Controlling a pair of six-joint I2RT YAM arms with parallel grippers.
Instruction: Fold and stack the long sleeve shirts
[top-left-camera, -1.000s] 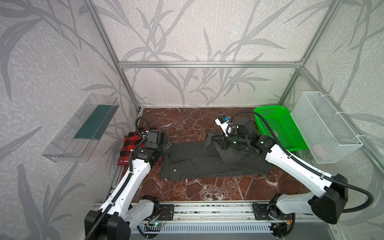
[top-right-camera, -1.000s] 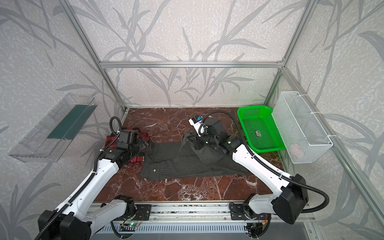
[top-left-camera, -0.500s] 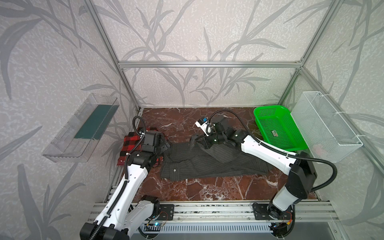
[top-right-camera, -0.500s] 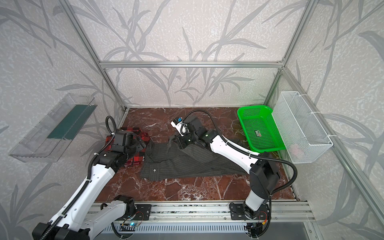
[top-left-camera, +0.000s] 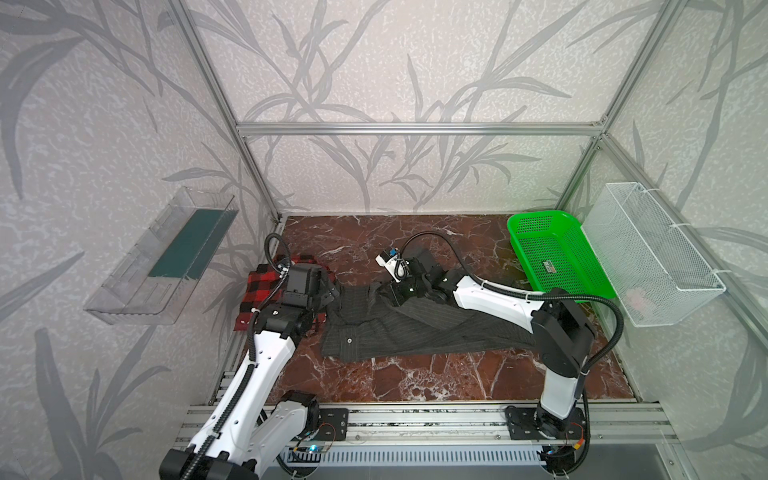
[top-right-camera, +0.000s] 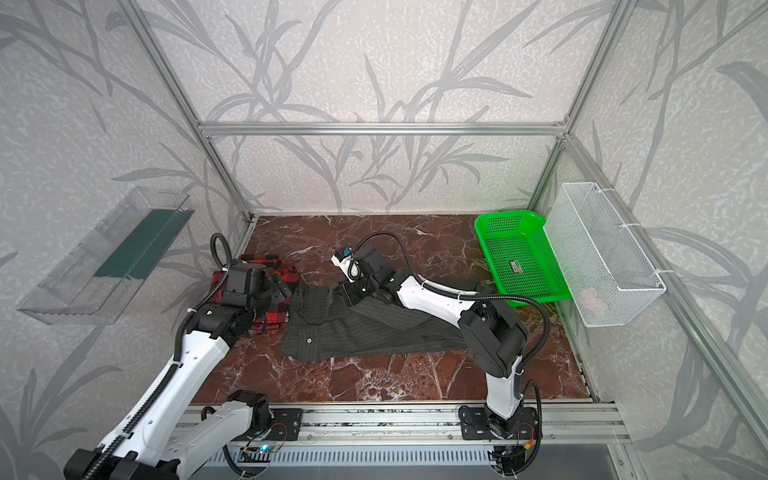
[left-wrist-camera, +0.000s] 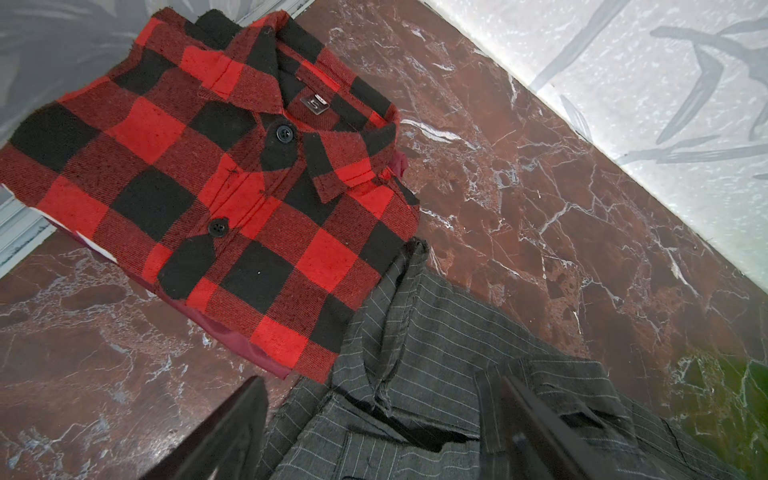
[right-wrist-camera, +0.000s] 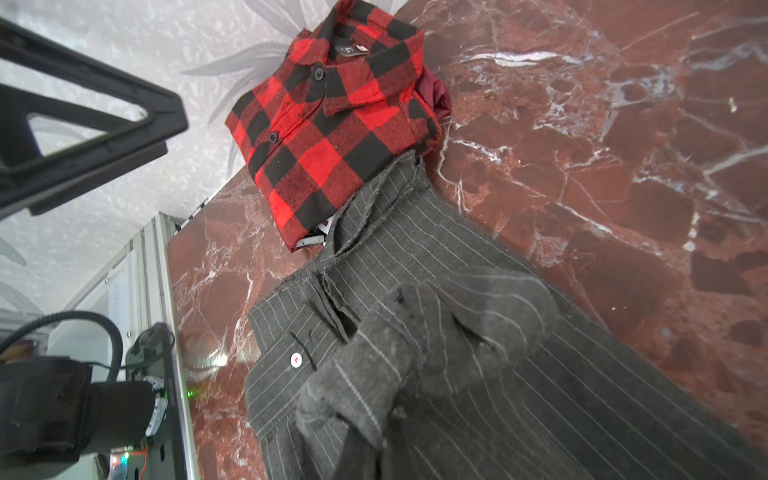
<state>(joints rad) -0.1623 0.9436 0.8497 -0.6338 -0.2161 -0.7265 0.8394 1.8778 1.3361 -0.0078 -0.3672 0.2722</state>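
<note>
The long sleeve shirts are shown on the marble table. At the left, the red-and-black plaid shirt is seen folded into a square, collar up, against the table's left edge. Just beside it, the left gripper is held empty, its jaws spread wide, above the nearest end of the charcoal pinstriped shirt, a corner of which touches the plaid's edge. The charcoal shirt is laid with its long axis running left to right across the table's middle, and is only partly folded. Further right, the right gripper is closed on a bunched fold of that shirt, raised off the body. The left arm is judged nearer to that end. Since the folded plaid lies left of both grippers, the coming fold is expected to be carried leftward along that axis.
</note>
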